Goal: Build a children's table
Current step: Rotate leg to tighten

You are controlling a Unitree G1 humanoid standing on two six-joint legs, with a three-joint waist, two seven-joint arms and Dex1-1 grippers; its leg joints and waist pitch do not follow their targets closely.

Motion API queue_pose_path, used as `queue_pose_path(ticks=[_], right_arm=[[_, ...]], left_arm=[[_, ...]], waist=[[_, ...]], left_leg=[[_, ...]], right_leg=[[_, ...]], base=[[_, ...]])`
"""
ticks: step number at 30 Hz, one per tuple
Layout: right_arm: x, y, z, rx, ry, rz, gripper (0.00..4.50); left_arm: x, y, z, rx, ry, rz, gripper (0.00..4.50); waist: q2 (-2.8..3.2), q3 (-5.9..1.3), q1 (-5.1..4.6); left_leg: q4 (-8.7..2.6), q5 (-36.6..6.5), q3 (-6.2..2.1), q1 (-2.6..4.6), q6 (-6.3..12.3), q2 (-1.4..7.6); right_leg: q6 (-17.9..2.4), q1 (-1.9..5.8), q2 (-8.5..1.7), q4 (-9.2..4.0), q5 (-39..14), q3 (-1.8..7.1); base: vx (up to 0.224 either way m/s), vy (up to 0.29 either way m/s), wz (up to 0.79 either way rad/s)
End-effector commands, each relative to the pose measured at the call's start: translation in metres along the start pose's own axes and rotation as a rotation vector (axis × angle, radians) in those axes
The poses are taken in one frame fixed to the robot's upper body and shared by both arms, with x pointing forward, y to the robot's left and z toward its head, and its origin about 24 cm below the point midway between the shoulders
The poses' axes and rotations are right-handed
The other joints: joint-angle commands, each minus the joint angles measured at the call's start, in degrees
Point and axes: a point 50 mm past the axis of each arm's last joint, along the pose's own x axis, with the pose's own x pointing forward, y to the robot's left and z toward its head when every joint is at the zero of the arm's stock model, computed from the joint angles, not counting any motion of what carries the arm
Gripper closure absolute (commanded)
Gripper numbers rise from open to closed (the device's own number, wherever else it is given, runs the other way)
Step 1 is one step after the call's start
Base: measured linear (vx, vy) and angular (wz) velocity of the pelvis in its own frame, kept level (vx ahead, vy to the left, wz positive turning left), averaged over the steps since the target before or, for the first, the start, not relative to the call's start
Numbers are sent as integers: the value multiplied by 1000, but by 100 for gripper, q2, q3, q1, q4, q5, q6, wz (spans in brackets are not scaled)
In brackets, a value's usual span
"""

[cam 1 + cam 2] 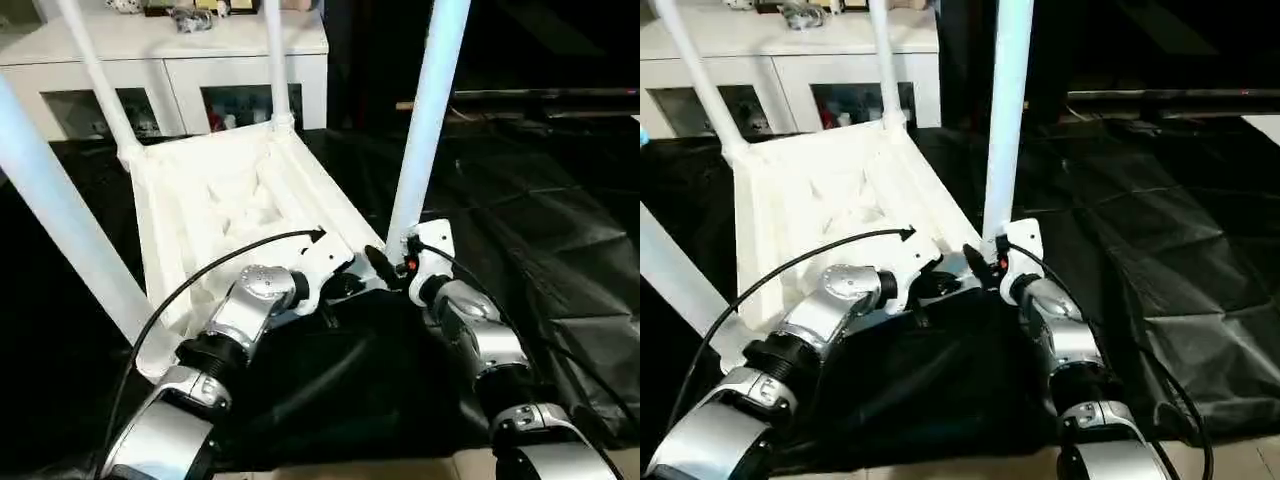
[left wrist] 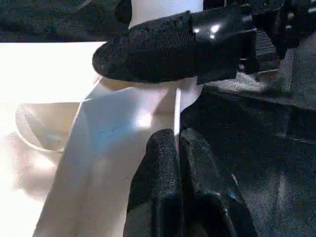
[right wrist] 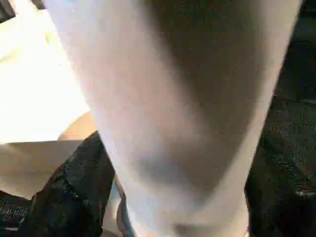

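Both end effectors work at the near right corner of the upturned children's table, which lies underside-up and tilted on a black sheet spread over the floor. The left end effector has its two black fingers pinched shut on a thin white rim at that corner, as its wrist view shows. The right end effector sits at the base of the near right leg; one of its black fingers lies across the leg just above the socket and the leg looms right in front of its wrist camera, so its jaws stand wide around the leg, though I cannot tell how firmly they press.

As for progress, I'd say the job is nearly done. Four legs stand up from the corner sockets: the near right one, the far right leg, the far left leg and the near left leg, which slants across the left of the view. Whether the near right leg is fully seated I cannot tell; the socket itself is hidden behind the end effectors. What seems left is to finish seating that leg, then turn the table onto its feet. Behind it stands a white cabinet with glass fronts.
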Motion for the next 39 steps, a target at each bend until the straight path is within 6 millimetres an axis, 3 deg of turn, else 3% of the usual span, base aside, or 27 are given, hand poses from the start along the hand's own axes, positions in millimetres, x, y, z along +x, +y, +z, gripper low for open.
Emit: queue_pose_path(ticks=[1, 6, 7, 10, 15, 17, 19, 22, 25, 27, 31, 34, 39], right_arm=[[8, 44, -22, 40, 75, 219, 65], [-1, 35, -12, -8, 49, 352, 51], [-9, 32, -11, -48, 67, 447, 51], [-13, 29, -10, -65, 79, 488, 51], [-30, 16, -9, -126, 141, 626, 51], [-36, 11, -7, -143, 160, 663, 84], [-39, 8, -7, -150, 168, 682, 89], [-41, 7, -6, -148, 171, 698, 127], [-42, 8, -6, -140, 172, 710, 136], [-44, 11, -7, -122, 175, 728, 172], [-44, 14, -11, -111, 177, 715, 180], [-38, 15, -17, -104, 172, 617, 185], [-24, 16, -27, -39, 136, 330, 186]], left_arm=[[12, -8, 11, -50, -93, 29, 450], [1, -7, 5, -19, -99, -59, 450], [-5, -8, 2, -2, -100, -123, 450], [-8, -8, 0, 9, -98, -153, 450], [-24, -8, -7, 30, -76, -282, 450], [-31, -8, -9, 34, -61, -338, 450], [-36, -8, -13, 33, -40, -373, 450], [-41, -8, -16, 33, -24, -399, 450], [-43, -8, -17, 32, -22, -399, 450], [-44, -7, -17, 30, -24, -394, 450], [-42, -7, -17, 30, -28, -376, 450], [-37, -5, -14, 20, -33, -304, 450], [-22, -2, -8, -16, -51, -134, 450]], waist=[[-141, -244, 11], [-145, -244, 37], [-150, -256, 52], [-145, -267, 59], [-133, -251, 81], [-130, -246, 101], [-109, -251, 103], [-109, -258, 128], [-112, -266, 128], [-118, -264, 140], [-118, -269, 147], [-124, -255, 131], [-139, -204, 32]], left_leg=[[-368, -1634, -145, 64, 340, 250], [-369, -1638, -152, 51, 407, 265], [-360, -1546, -153, 43, 462, 273], [-339, -1377, -137, 35, 539, 266], [-345, -1426, -124, 46, 514, 291], [-359, -1489, -129, 49, 473, 303], [-366, -1528, -124, 58, 424, 322], [-364, -1447, -119, 78, 391, 326], [-353, -1328, -115, 59, 414, 313], [-341, -1271, -108, 57, 457, 309], [-337, -1215, -112, 58, 464, 311], [-352, -1326, -118, 61, 399, 303], [-408, -1888, -163, 93, 82, 291]], right_leg=[[-1057, 112, -313, -566, -1680, 187], [-1002, 129, -319, -575, -1767, 189], [-1053, 147, -320, -554, -1581, 183], [-1185, 155, -309, -515, -1235, 175], [-1240, 148, -301, -519, -1374, 161], [-1233, 151, -305, -521, -1485, 155], [-1272, 123, -305, -502, -1448, 165], [-1368, 120, -297, -472, -1125, 169], [-1418, 144, -299, -445, -877, 166], [-1434, 151, -307, -441, -800, 167], [-1427, 151, -304, -434, -791, 161], [-1388, 146, -309, -456, -977, 165], [-1015, 87, -347, -588, -2237, 185]], base=[[0, 0, 0], [0, 0, 0], [0, 0, 0], [0, 0, 0], [0, 0, 0], [0, 0, 0], [0, 0, 0], [0, 0, 0], [0, 0, 0], [0, 0, 0], [0, 0, 0], [0, 0, 0], [0, 0, 0]])
